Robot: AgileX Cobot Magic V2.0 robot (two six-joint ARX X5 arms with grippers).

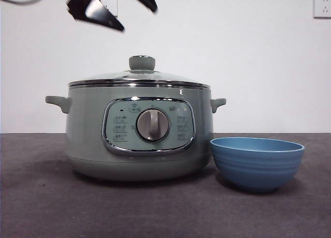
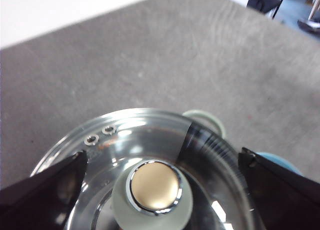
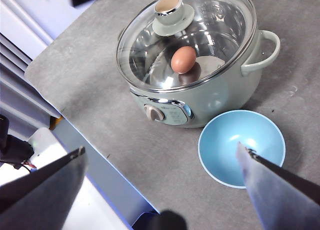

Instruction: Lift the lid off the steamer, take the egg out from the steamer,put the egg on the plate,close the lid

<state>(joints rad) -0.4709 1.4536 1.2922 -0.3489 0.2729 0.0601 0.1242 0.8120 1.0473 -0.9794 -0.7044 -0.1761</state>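
Left wrist view: left gripper (image 2: 160,190) hovers above the lid (image 2: 150,135), jaws wide, straddling the knob (image 2: 153,194), gripping nothing. Lid sits on the steamer (image 1: 139,145), egg (image 3: 183,59) inside. The knob sits roughly centred between the jaws. Right gripper (image 3: 160,190) waits open, empty, over the plate (image 3: 241,148).

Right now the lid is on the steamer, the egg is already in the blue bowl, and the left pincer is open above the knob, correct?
Not quite. The egg is inside the steamer under the lid, as the right wrist view shows; the blue bowl holds nothing. The left pincer is open above the knob.
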